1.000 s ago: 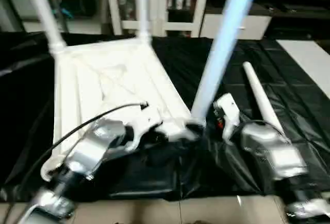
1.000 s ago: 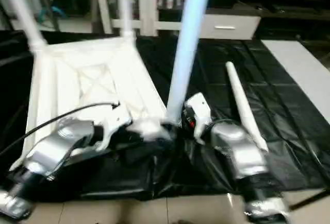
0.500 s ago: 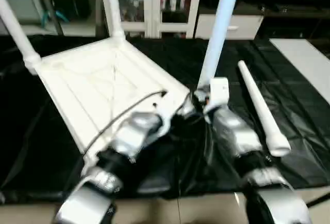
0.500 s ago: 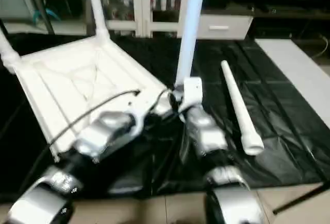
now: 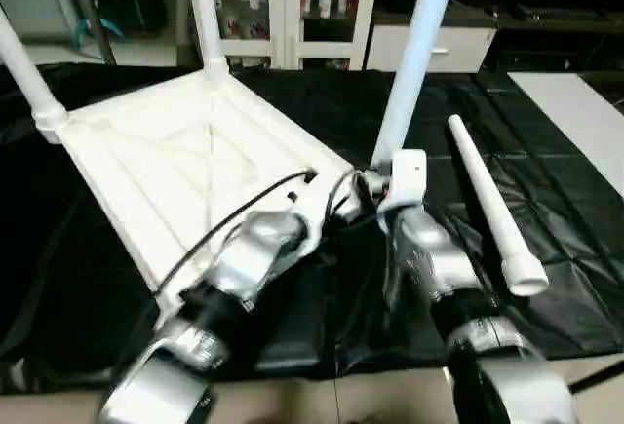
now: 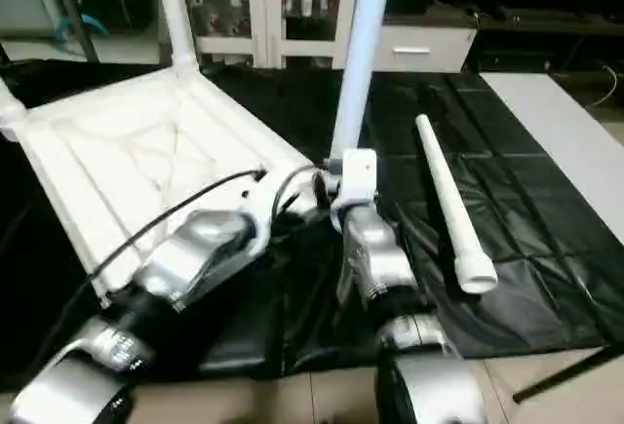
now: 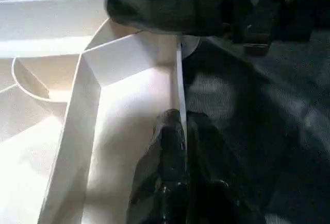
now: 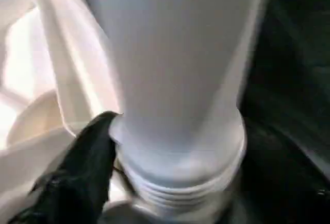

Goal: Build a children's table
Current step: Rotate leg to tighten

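Three legs stand up from the upside-down tabletop (image 5: 185,166) on the black sheet; my right gripper (image 8: 111,147) grasps the third leg (image 5: 414,49), my left gripper (image 7: 178,136) pinches the rim, one leg (image 5: 487,200) lies unfitted alongside.

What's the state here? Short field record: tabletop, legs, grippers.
tabletop: upside down on black sheet, ribs up
legs standing: three; far two, near one
near leg: thread still showing at its base
loose leg: lying on sheet
left gripper: clamped on tabletop rim
right gripper: at near leg's base, grip unclear
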`<state>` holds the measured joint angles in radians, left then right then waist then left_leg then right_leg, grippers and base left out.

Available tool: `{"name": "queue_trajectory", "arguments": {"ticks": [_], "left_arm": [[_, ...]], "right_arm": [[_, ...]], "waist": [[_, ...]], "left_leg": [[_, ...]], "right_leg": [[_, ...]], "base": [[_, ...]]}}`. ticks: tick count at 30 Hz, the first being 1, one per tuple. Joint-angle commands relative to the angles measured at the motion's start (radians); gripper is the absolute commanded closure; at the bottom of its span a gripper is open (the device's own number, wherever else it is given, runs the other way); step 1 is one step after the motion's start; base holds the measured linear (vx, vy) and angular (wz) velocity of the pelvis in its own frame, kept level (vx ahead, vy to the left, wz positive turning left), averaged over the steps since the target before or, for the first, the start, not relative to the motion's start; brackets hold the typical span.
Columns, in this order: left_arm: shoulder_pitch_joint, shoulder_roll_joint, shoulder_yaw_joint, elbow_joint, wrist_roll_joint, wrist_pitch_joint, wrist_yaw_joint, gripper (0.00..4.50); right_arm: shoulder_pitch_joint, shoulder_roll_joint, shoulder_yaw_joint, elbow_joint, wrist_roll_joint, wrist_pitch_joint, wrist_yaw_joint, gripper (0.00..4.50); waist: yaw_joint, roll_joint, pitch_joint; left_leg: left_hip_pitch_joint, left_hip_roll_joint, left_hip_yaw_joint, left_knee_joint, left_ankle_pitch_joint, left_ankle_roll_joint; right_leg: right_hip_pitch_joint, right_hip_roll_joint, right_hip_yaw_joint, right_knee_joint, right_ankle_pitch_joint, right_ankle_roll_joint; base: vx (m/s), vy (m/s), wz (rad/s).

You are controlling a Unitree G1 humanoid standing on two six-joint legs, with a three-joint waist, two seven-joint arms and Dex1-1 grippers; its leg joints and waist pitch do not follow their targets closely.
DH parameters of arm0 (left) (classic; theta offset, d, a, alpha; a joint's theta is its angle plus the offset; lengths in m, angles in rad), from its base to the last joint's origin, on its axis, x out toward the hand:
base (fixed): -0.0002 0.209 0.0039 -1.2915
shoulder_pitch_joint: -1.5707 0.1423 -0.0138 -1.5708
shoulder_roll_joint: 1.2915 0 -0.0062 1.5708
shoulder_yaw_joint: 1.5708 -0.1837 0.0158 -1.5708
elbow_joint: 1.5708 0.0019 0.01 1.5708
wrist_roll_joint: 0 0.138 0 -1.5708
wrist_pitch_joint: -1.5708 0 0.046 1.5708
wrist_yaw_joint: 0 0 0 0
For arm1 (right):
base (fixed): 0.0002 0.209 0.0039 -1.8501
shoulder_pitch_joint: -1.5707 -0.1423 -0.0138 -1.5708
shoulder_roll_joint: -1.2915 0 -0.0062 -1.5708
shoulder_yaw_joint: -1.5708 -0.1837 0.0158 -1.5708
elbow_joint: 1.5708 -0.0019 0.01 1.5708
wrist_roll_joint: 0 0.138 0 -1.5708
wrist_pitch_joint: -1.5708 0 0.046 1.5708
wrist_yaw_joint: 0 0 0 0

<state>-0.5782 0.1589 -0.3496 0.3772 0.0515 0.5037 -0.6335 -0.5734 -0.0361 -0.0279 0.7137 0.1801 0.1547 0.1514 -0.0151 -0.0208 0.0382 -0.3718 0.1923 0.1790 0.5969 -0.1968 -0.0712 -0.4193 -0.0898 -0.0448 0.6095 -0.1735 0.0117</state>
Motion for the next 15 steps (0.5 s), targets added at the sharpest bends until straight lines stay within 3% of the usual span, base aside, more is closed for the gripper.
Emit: {"name": "queue_trajectory", "arguments": {"ticks": [1, 2, 3, 4, 5, 8, 11, 15], "left_arm": [[0.029, 0.036, -0.026, -0.07, -0.025, -0.016, -0.084, 4.5], [0.052, 0.069, -0.039, -0.115, -0.037, 0.003, -0.128, 4.5], [0.054, 0.071, -0.04, -0.117, -0.037, 0.004, -0.13, 4.5], [0.084, 0.116, -0.057, -0.178, -0.052, 0.014, -0.193, 4.5], [0.102, 0.15, -0.069, -0.22, -0.066, 0.025, -0.241, 4.5], [0.12, 0.185, -0.079, -0.26, -0.079, 0.005, -0.295, 4.5], [0.134, 0.219, -0.095, -0.297, -0.089, 0.0, -0.344, 4.5], [0.14, 0.242, -0.1, -0.326, -0.1, 0.003, -0.373, 4.5]], "right_arm": [[0.029, -0.041, 0.015, -0.082, 0.016, 0.065, 0.073, 0.46], [0.063, -0.089, 0.037, -0.149, 0.028, 0.099, 0.158, 0.28], [0.065, -0.092, 0.038, -0.153, 0.029, 0.101, 0.163, 0.26], [0.115, -0.168, 0.073, -0.253, 0.045, 0.144, 0.299, 0.26], [0.158, -0.249, 0.109, -0.351, 0.077, 0.171, 0.441, 0.12], [0.2, -0.339, 0.139, -0.446, 0.115, 0.19, 0.586, 0.12], [0.222, -0.412, 0.155, -0.487, 0.138, 0.187, 0.714, 0.12], [0.227, -0.466, 0.175, -0.515, 0.146, 0.208, 0.807, 0.12]], "waist": [[0.007, -0.004, -0.062], [0.014, 0.014, -0.06], [0.015, 0.008, -0.058], [0.017, 0.007, -0.06], [0.026, 0.008, -0.059], [0.039, 0.009, -0.055], [0.043, 0.0, -0.051], [0.044, 0.002, -0.051]], "left_leg": [[0.0, 0.025, 0.0, -0.066, -0.167, 0.067], [0.002, 0.026, -0.003, -0.068, -0.148, 0.074], [0.003, 0.029, -0.002, -0.068, -0.149, 0.077], [0.004, 0.029, 0.0, -0.067, -0.142, 0.08], [0.006, 0.03, 0.0, -0.066, -0.139, 0.088], [0.011, 0.035, 0.002, -0.069, -0.156, 0.086], [0.011, 0.034, 0.003, -0.072, -0.189, 0.068], [0.012, 0.034, 0.002, -0.073, -0.209, 0.056]], "right_leg": [[0.053, -0.033, 0.031, -0.067, -0.125, -0.232], [0.058, -0.032, 0.029, -0.062, -0.087, -0.244], [0.057, -0.032, 0.029, -0.066, -0.079, -0.248], [0.06, -0.032, 0.03, -0.062, -0.057, -0.262], [0.062, -0.032, 0.03, -0.061, -0.048, -0.266], [0.058, -0.033, 0.031, -0.064, -0.079, -0.266], [0.055, -0.035, 0.033, -0.071, -0.149, -0.252], [0.054, -0.036, 0.034, -0.075, -0.194, -0.238]], "base": [[0.0, 0.0, 0.0], [0.0, 0.0, 0.0], [0.0, 0.0, 0.0], [0.0, 0.0, 0.0], [0.0, 0.0, 0.0], [0.0, 0.0, 0.0], [0.0, 0.0, 0.0], [0.0, 0.0, 0.0]]}}
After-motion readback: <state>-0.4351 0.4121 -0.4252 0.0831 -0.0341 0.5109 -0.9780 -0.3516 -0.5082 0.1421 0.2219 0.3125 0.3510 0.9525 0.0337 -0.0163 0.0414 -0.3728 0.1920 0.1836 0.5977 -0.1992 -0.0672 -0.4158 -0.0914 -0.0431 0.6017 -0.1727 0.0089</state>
